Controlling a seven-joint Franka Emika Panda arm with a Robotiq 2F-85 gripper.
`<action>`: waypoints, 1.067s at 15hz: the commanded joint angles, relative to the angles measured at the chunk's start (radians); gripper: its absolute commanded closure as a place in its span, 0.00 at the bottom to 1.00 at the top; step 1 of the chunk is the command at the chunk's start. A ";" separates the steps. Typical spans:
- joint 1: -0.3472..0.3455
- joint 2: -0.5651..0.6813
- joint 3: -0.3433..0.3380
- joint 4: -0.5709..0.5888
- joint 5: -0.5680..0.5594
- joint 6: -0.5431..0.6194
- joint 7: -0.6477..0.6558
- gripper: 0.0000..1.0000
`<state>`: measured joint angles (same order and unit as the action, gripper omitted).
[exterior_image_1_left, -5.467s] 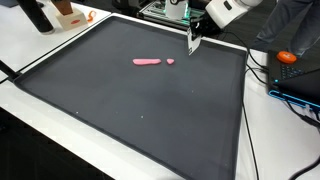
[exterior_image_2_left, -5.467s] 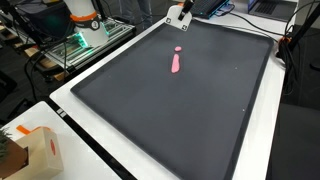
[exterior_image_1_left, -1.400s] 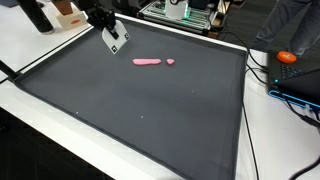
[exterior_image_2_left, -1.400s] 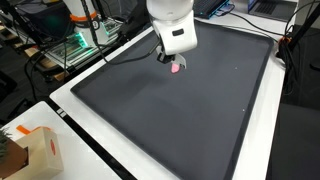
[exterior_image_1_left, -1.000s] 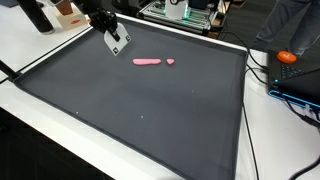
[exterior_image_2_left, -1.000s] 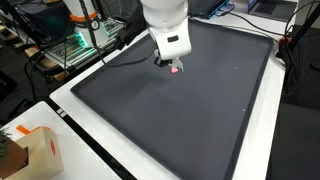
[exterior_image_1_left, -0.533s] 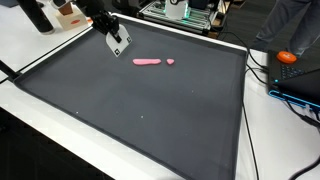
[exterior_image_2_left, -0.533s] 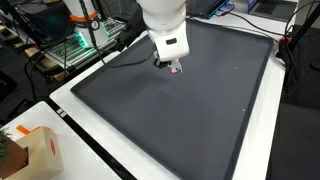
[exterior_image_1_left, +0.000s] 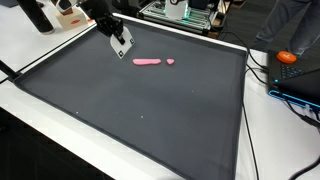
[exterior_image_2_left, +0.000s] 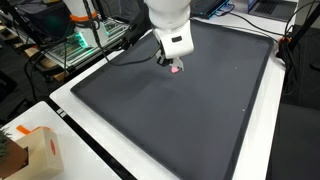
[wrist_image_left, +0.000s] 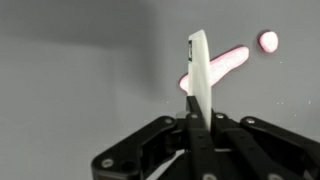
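Both exterior views: even, bright light, coarse detail, matte dark surface (exterior_image_1_left: 150, 110); wrist view: dim, grey, white strip (wrist_image_left: 200, 75) washed out, claw (wrist_image_left: 198, 125) soft-focused at lower centre.

Both exterior cams sit up high, a fair way back, tilted down at the black mat (exterior_image_1_left: 150, 110) on the worktop (exterior_image_1_left: 40, 130). In an exterior view the pink strip (exterior_image_1_left: 147, 61) lies toward the far edge. In an exterior view from another side the mat runs diagonally, with the strip (exterior_image_2_left: 178, 69) above mid-frame. The wrist cam is right up close, peering past the fingers (wrist_image_left: 195, 150) and the white flat piece (wrist_image_left: 200, 70) they pinch, onto that same strip (wrist_image_left: 225, 62).
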<state>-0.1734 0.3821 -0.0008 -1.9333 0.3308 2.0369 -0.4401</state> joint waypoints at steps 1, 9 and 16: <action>0.023 -0.034 0.003 -0.054 -0.030 0.042 0.031 0.99; 0.080 -0.052 0.017 -0.075 -0.088 0.044 0.081 0.99; 0.144 -0.094 0.048 -0.114 -0.151 0.041 0.132 0.99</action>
<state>-0.0534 0.3331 0.0351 -1.9935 0.2136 2.0573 -0.3460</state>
